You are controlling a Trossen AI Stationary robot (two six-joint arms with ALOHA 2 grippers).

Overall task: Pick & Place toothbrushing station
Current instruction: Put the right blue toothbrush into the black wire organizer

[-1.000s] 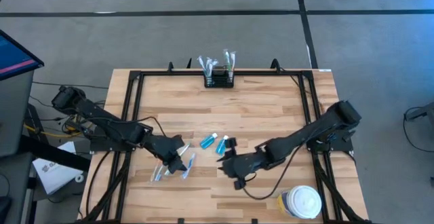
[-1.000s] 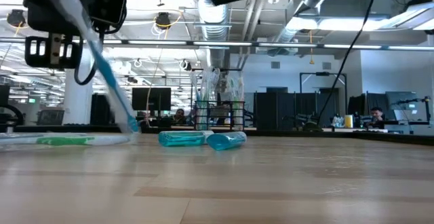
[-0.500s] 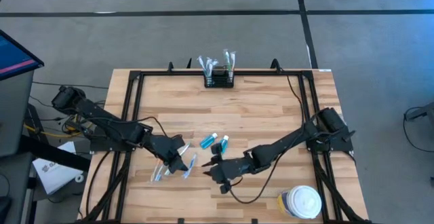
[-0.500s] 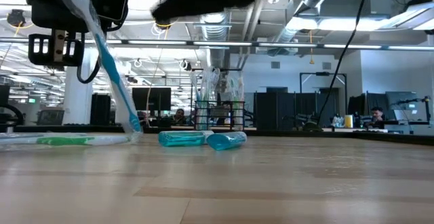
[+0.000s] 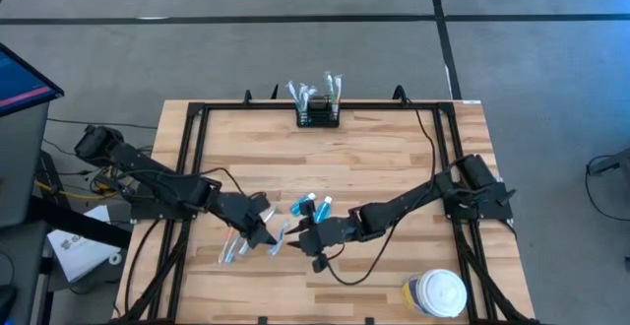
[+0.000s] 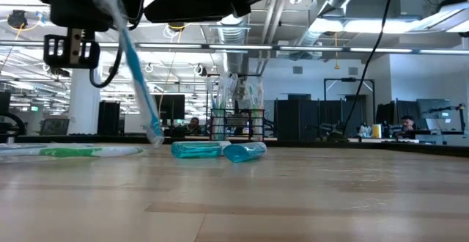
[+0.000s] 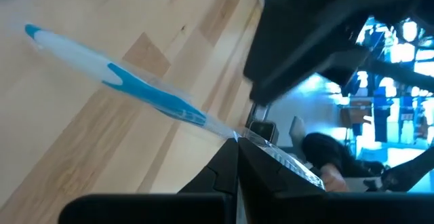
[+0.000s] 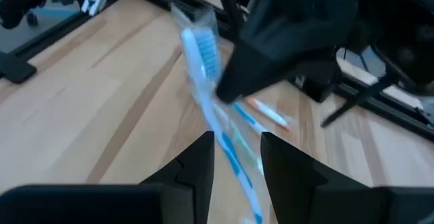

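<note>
Black caddy (image 5: 318,115) at far edge holds wrapped toothbrushes (image 5: 298,93).

Open-plan lab, exposed ceiling ducts (image 6: 242,15), monitors (image 6: 163,107), seated people (image 6: 407,126)

Grey carpet (image 5: 295,49) crossed by dark seams is surrounding the wooden surface (image 5: 384,158). Beyond it, an open office is stretching back under exposed ducts (image 6: 227,15) and ceiling lights, with dark cabinets (image 6: 308,121) and monitors (image 6: 165,108) standing along the far side.
</note>
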